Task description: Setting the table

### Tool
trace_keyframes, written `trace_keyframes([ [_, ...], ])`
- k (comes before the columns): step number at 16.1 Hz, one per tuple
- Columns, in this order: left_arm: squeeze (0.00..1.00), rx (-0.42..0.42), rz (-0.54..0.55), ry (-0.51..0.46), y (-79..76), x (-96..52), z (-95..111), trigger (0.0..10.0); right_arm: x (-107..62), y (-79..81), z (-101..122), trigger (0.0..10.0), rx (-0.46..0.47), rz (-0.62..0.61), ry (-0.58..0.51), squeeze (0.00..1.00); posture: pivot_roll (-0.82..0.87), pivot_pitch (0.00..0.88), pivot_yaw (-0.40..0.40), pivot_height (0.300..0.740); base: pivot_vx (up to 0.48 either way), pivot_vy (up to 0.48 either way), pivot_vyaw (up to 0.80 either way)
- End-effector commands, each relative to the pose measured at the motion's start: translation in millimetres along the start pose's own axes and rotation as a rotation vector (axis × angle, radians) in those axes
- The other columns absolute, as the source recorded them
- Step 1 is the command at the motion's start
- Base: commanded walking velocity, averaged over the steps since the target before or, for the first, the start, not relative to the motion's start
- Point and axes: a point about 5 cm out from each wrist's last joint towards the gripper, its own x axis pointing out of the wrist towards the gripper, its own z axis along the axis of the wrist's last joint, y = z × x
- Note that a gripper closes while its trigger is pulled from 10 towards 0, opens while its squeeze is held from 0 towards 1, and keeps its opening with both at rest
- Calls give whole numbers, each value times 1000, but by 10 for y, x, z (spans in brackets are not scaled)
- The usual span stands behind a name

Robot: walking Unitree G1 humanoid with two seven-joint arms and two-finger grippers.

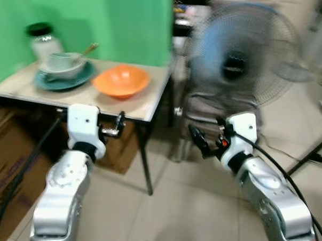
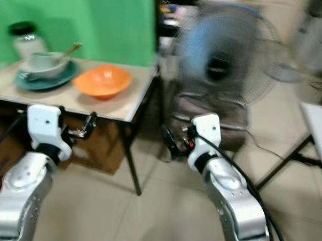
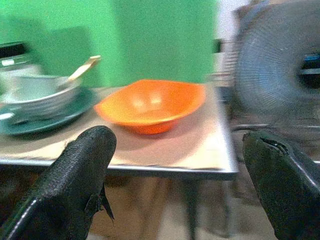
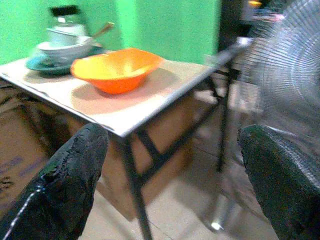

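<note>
Both grippers were held out before the robot, each with its fingers spread wide and nothing between them. Left gripper (image 1: 118, 125) sat just short of the table's near edge, at about ten o'clock from the robot's chest; right gripper (image 1: 202, 141) hung over the floor at about one o'clock, off the table's corner and in front of a fan (image 1: 238, 56).

On the table (image 1: 144, 102) an orange bowl (image 1: 121, 81) stood toward the near right corner, about twelve o'clock from the left gripper. Beside it, farther left, a teal plate (image 1: 63, 79) carried a pale bowl (image 1: 60, 62) with a spoon (image 1: 86, 51) leaning out of it. A jar (image 1: 42, 39) with a dark lid stood behind them against a green wall.

As I judged it, the robot was closing on the table, with no dish yet touched. To do it well, it should stop square to the edge, let the blur settle, then bring one gripper level with the orange bowl's rim without nudging the stacked dishes.

Pale tiles covered the floor, cardboard boxes (image 1: 5, 154) sat under the table, and dark cables trailed near the fan.
</note>
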Motion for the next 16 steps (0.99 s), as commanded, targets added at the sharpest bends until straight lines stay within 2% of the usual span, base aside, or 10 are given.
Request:
trace_keyframes([
  [1, 1000, 15, -7, -13, -8, -2, 25, 10000, 16, -2, 21, 10000, -9, 4, -13, 1000, 120, 0, 15, 740, 285, 0, 800],
  [8, 1000, 38, -14, -19, 12, 19, 61, 10000, 69, -11, 47, 10000, -29, 31, -20, 1000, 127, 0, 22, 740, 288, 0, 0],
  [12, 1000, 43, -23, -22, 12, 45, 71, 10000, 78, 9, 65, 10000, -22, 33, -34, 1000, 121, 0, 36, 740, 288, 0, 800],
  [16, 1000, 52, -33, -13, 13, 43, 54, 10000, 86, -10, 80, 10000, 14, 4, -44, 1000, 117, 0, 39, 740, 289, 0, 0],
])
